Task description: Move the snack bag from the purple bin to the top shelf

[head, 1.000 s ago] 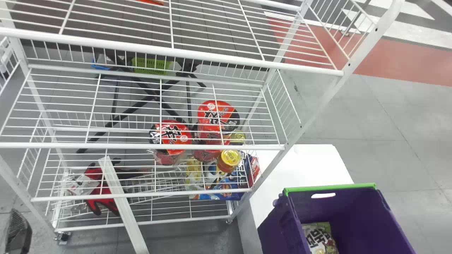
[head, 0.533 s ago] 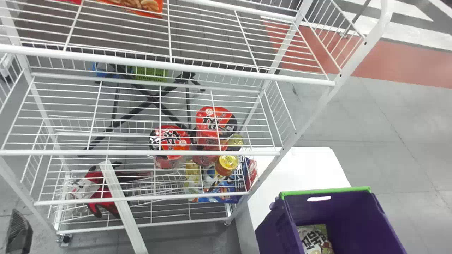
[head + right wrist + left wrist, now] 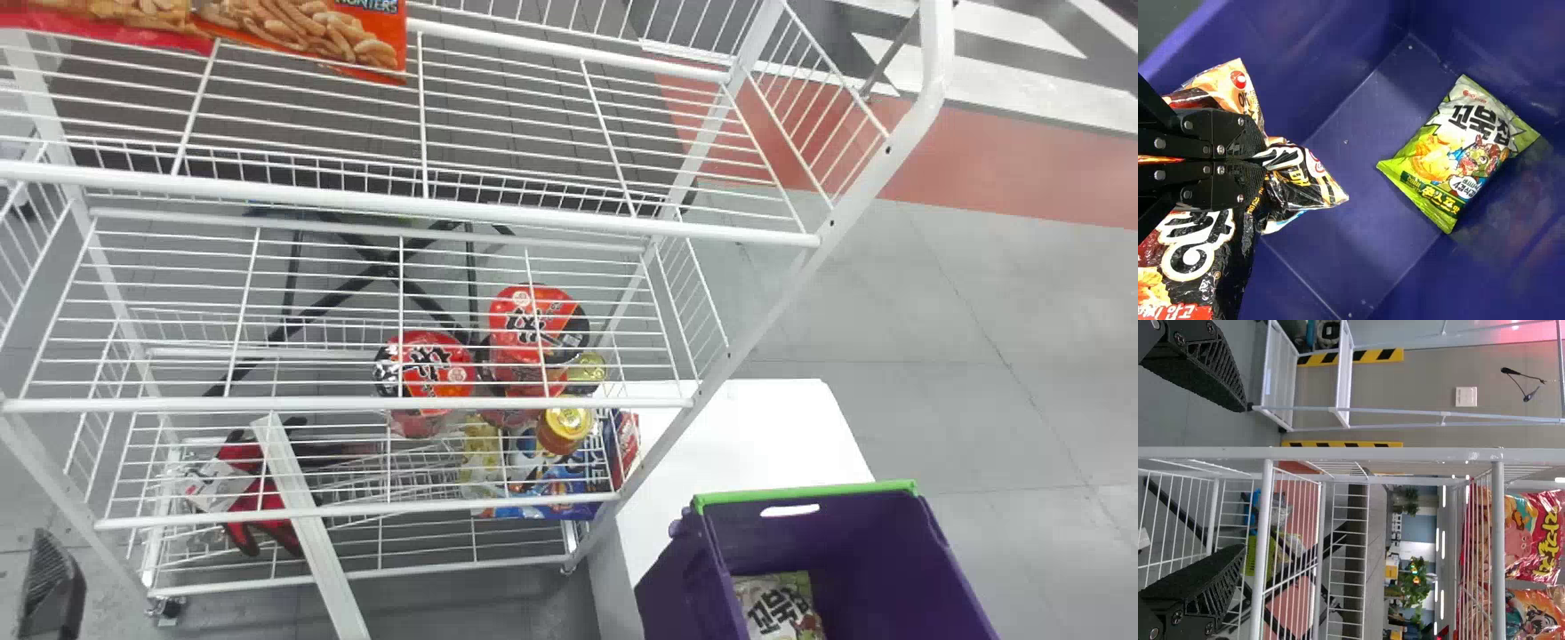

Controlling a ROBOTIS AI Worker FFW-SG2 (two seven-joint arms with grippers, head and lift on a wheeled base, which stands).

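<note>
Grasping a black snack bag [image 3: 1191, 257] with the right gripper [image 3: 1265, 159], pinched tight on crumpled film, with a corner poking out past the tips. In or just over the purple bin [image 3: 845, 533]; can't tell how high. Right by a peach bag [image 3: 1231, 87], maybe caught in the same pinch (can't tell, worth a check before lifting). Well apart from the green bag [image 3: 1458, 153] on the bin floor. Over at the rack, seen with spread fingers and nothing between: the left gripper [image 3: 1243, 479].

Should handle light and soft, with slick film and probably brittle snacks inside. Best taken by the flat end seam or a gathered fold; no hard squeeze on the puffed middle. Could slip or swing from so narrow a pinch.

Judged as pick stage, placing not yet done. Next: raise past the bin wall, carry to the top shelf [image 3: 498, 212], lay down gently near the orange bag [image 3: 302, 31] and red bag [image 3: 1538, 533], without snagging on the wire.
</note>
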